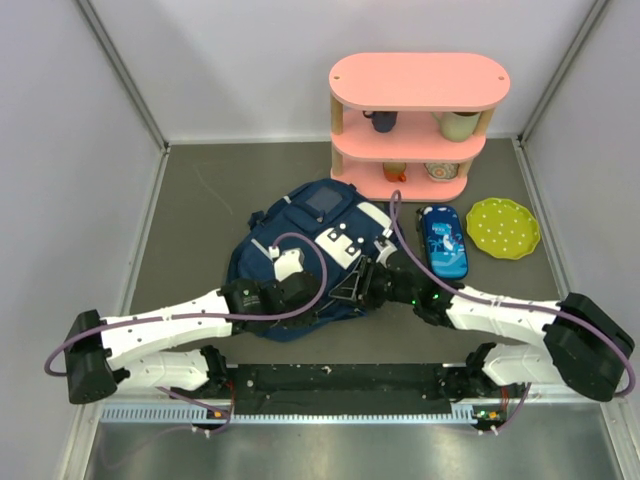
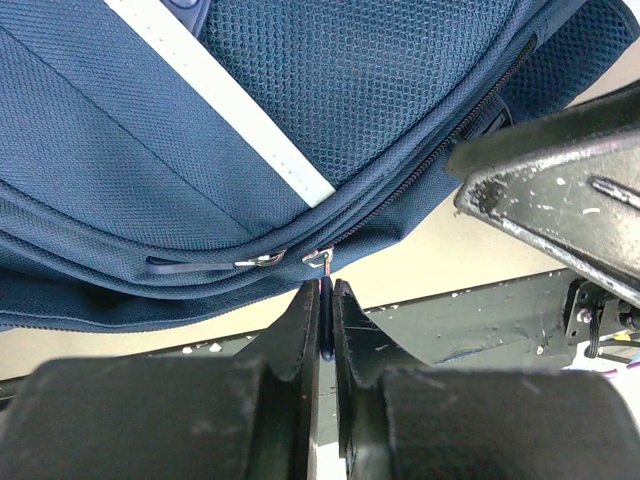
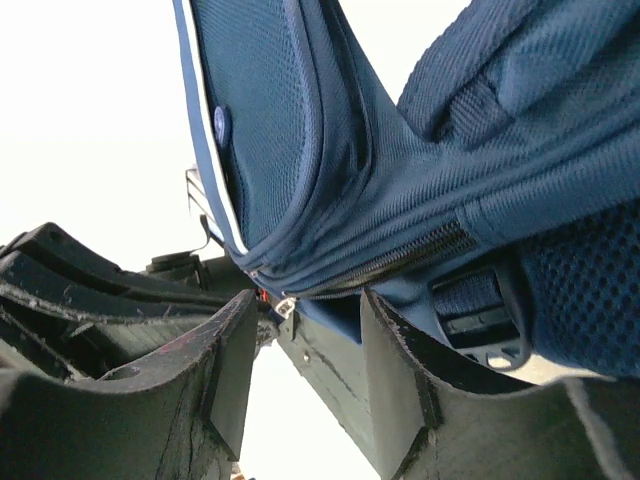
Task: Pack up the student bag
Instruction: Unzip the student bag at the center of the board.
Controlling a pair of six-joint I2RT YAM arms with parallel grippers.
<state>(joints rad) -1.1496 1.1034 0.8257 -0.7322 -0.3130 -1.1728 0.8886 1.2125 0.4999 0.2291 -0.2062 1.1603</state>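
The student bag point(image 1: 300, 235), a navy backpack with white patches, lies flat in the middle of the table. My left gripper point(image 1: 315, 293) is at its near edge. In the left wrist view its jaws point(image 2: 326, 305) are shut on the dark pull tab hanging from a silver zipper slider point(image 2: 319, 258). A second zipper pull point(image 2: 205, 264) lies flat just to its left. My right gripper point(image 1: 358, 283) comes in from the right, close beside the left one. It is open point(image 3: 305, 320), with the bag's zippered edge point(image 3: 400, 255) resting over its fingertips and a fold of blue fabric dipping between them.
A blue pencil case point(image 1: 443, 240) lies right of the bag, and a yellow-green plate point(image 1: 502, 228) lies beyond it. A pink three-tier shelf point(image 1: 420, 82) with cups stands at the back. Grey walls close in both sides. The right gripper's finger point(image 2: 560, 190) shows in the left wrist view.
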